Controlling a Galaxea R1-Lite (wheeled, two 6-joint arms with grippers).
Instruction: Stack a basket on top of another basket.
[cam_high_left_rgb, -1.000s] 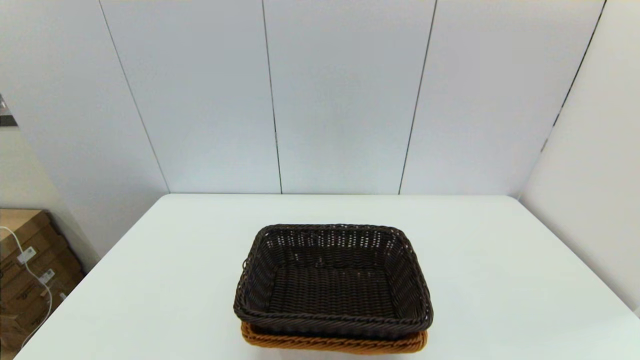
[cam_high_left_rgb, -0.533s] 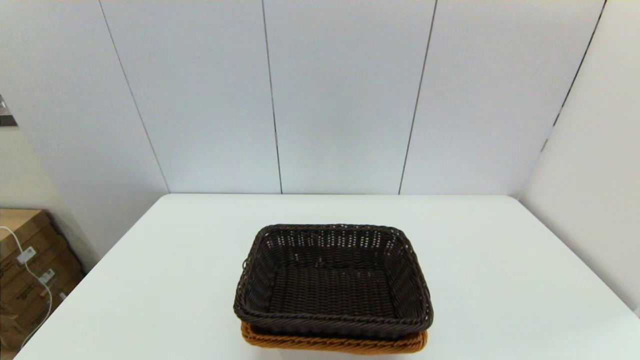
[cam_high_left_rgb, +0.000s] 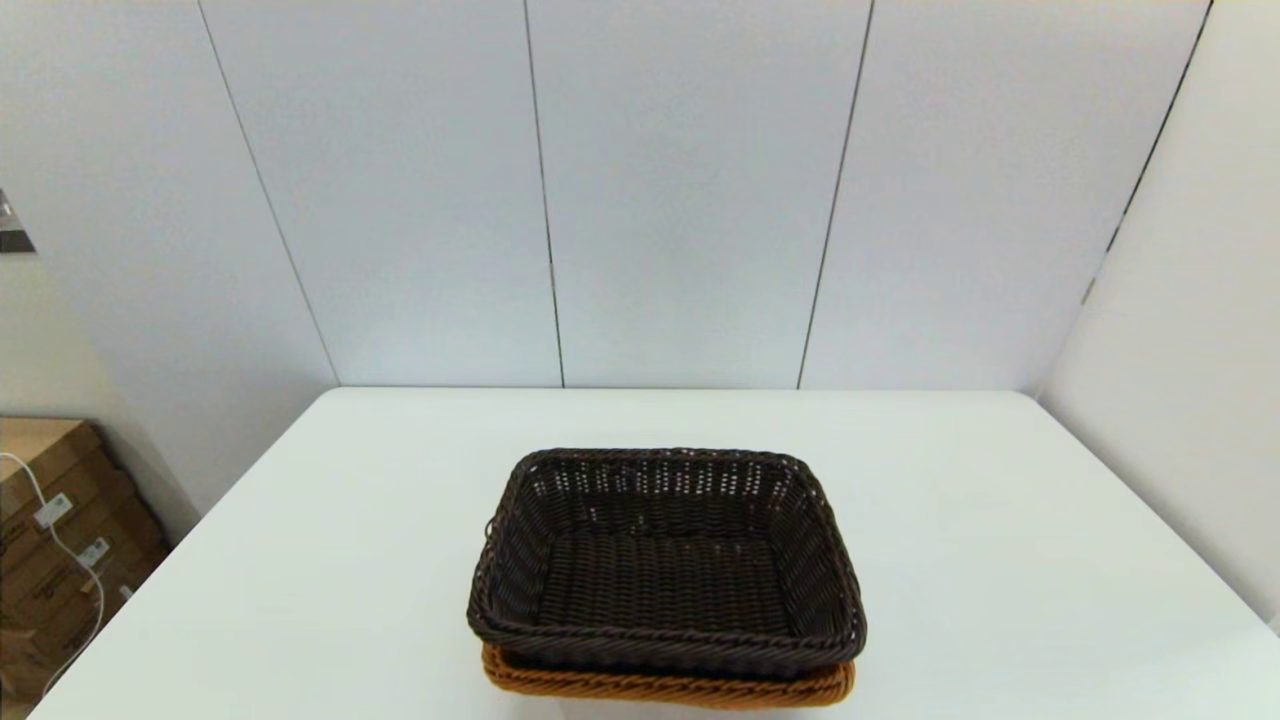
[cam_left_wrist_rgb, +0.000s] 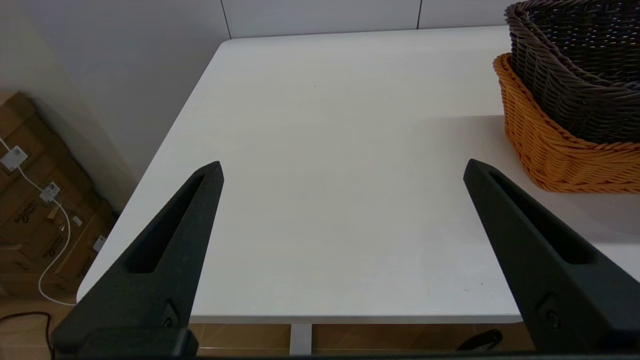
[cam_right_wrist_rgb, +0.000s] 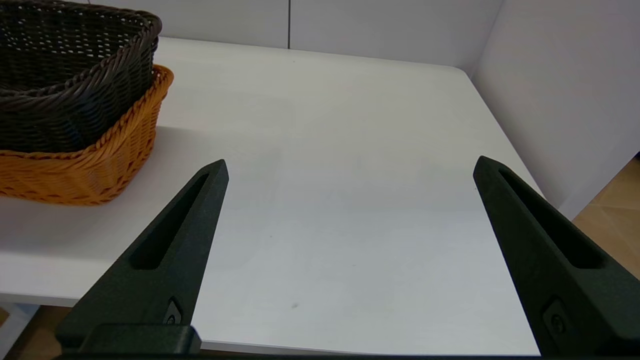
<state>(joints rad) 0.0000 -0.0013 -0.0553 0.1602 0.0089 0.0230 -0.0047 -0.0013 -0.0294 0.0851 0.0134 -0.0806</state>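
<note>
Across the last 1 second nothing is seen to have shifted: the white table (cam_high_left_rgb: 1000, 560) carries the same stack. The dark brown wicker basket (cam_high_left_rgb: 665, 560) is nested inside the orange-tan wicker basket (cam_high_left_rgb: 668, 688) near the table's front edge, rims roughly aligned, so the task is judged complete.

Both arms are parked off the front edge, outside the head view. The left gripper (cam_left_wrist_rgb: 342, 170) is spread wide and holds nothing, left of the stack; the right gripper (cam_right_wrist_rgb: 350, 167) is likewise spread wide and empty, to its right.

Cardboard boxes (cam_left_wrist_rgb: 30, 200) beside the table bear dark print and small white tags on a white cable (cam_left_wrist_rgb: 55, 235); none of it can be read.
</note>
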